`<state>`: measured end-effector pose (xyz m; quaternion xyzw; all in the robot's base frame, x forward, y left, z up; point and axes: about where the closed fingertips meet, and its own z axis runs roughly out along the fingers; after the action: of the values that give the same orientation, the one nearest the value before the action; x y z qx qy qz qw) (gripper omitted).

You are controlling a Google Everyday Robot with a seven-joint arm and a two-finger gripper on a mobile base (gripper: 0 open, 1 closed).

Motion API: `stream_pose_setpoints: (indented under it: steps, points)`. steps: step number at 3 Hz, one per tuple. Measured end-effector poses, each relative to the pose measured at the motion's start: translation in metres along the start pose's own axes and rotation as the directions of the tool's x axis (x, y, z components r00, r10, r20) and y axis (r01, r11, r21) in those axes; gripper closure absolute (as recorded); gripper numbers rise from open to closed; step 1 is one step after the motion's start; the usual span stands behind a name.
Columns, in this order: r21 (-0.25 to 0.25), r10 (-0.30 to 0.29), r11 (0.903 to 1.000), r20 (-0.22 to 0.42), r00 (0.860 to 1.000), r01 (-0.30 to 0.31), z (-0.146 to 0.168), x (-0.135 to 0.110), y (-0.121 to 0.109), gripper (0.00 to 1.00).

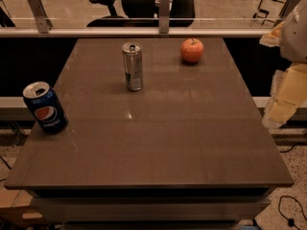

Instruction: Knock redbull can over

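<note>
The redbull can point(133, 66) stands upright on the brown table point(158, 143), toward the back and left of centre; it is slim and silver-grey with an opened top. My gripper point(284, 102) hangs at the right edge of the view, beside and above the table's right side, far from the can. It holds nothing that I can see.
A dark-blue Pepsi can point(45, 108) stands upright near the table's left edge. A red apple point(192, 50) sits at the back, right of the redbull can. A glass railing point(144, 30) and an office chair lie behind the table.
</note>
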<state>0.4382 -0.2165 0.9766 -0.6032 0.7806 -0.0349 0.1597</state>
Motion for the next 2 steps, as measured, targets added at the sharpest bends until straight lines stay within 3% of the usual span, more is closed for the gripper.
stream_pose_setpoints:
  steps: [2]
  points:
    - [0.021,0.002,0.9998,0.010,1.000,-0.003,-0.0037,-0.0046,-0.0026,0.00]
